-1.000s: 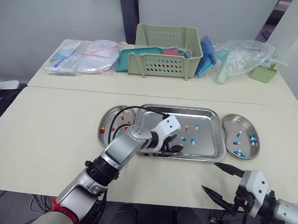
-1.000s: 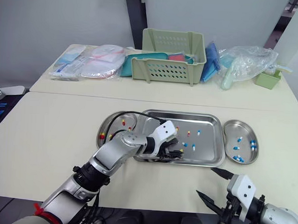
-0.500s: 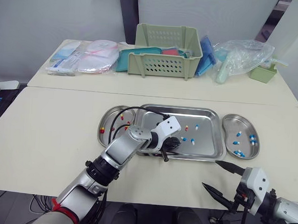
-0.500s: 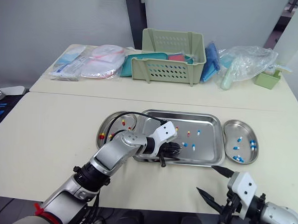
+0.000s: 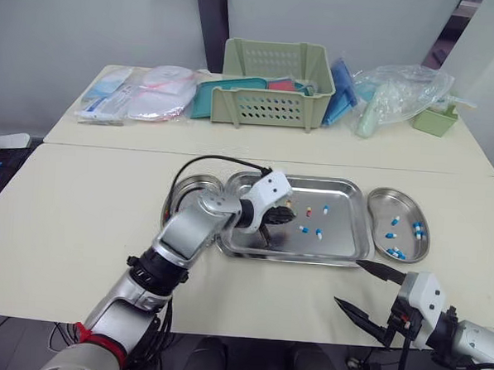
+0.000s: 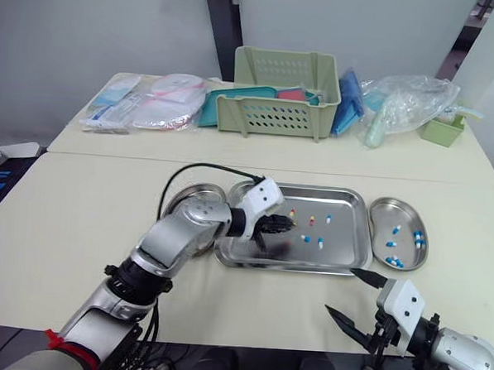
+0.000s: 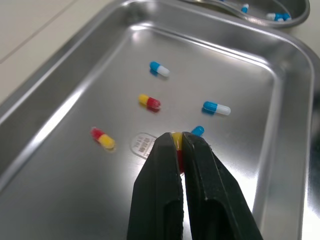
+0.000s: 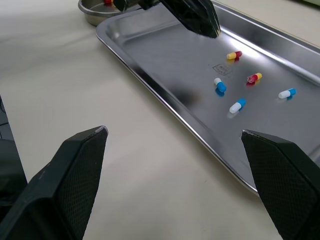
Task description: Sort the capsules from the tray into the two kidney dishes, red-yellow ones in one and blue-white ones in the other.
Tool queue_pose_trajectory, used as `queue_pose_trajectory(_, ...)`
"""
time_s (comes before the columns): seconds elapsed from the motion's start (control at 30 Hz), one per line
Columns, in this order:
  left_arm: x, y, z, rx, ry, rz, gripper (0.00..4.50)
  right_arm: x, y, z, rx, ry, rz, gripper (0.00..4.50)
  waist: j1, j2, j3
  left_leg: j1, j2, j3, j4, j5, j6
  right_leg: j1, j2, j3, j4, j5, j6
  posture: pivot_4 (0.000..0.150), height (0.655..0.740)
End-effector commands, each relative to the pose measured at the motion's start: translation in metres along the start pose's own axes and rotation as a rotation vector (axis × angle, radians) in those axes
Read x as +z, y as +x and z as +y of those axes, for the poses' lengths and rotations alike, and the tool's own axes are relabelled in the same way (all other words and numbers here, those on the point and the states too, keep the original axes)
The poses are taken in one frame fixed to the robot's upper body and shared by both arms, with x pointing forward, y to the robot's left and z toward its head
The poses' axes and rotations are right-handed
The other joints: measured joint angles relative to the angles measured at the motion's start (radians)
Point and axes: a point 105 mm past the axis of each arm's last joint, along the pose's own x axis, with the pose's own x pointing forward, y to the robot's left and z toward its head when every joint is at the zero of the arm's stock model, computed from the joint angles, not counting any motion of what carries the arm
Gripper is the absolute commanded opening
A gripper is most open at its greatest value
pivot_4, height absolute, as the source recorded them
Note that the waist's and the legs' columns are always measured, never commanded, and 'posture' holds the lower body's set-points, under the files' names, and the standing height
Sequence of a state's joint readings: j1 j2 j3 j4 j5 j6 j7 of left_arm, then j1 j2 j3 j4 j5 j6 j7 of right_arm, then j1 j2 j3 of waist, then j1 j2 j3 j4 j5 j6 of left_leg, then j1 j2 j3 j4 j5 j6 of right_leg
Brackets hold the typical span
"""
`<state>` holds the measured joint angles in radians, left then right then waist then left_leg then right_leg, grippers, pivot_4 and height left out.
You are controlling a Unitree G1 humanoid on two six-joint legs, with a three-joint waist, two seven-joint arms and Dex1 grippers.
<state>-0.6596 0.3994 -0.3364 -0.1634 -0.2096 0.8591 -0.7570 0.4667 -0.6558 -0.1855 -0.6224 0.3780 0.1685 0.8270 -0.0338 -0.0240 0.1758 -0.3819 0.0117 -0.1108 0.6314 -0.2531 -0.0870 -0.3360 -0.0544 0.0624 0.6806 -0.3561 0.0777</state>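
Our left gripper (image 7: pixel 176 143) hangs over the tray (image 5: pixel 309 259), fingertips pinched shut on a red-yellow capsule (image 7: pixel 176 136). We judge it light, slick and crushable, best held gently across its middle. Our right gripper (image 5: pixel 346 281) hovers wide open, empty

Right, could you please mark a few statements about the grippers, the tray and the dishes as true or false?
The left gripper pinches a red-yellow capsule. True.
The right gripper is shut. False: it is open and holds nothing.
The dish on the robot's right holds blue-white capsules. True.
The tray is empty. False: loose capsules of both colours lie in it.
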Motion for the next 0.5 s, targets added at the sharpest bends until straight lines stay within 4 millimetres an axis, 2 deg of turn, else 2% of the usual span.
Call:
queue_pose_trajectory(0.03, 0.008, -0.035, 0.017, 0.080, -0.033, -0.051, 0.02, 0.017, 0.005, 0.004, 0.037, -0.055, -0.052, 4.50, -0.001, 0.000, 0.000, 0.000, 0.000, 0.000, 0.000, 0.000, 0.000, 0.000, 0.000, 0.000, 0.000, 0.000, 0.000, 0.150, 0.7390)
queue_pose_trajectory(0.17, -0.003, -0.075, 0.036, 0.193, -0.095, -0.074, 0.02, 0.026, 0.015, 0.008, 0.080, -0.089, -0.085, 4.50, 0.002, 0.000, 0.000, 0.000, 0.000, 0.000, 0.000, 0.000, 0.000, 0.000, 0.000, 0.000, 0.000, 0.000, 0.000, 0.150, 0.7390)
queue_pose_trajectory(0.33, -0.036, -0.115, 0.058, 0.387, -0.164, -0.041, 0.02, 0.040, 0.029, 0.013, 0.136, -0.106, -0.143, 4.50, 0.001, 0.000, 0.000, 0.000, 0.000, -0.001, 0.000, 0.000, 0.000, 0.000, 0.000, 0.000, 0.000, 0.000, 0.000, 0.150, 0.7390)
queue_pose_trajectory(0.5, -0.047, -0.142, 0.059, 0.501, -0.201, -0.059, 0.02, 0.042, 0.036, 0.018, 0.212, -0.137, -0.152, 4.50, 0.005, -0.001, 0.000, -0.001, 0.000, -0.001, 0.000, 0.000, 0.000, 0.000, 0.000, -0.001, 0.000, 0.000, 0.000, 0.150, 0.7390)
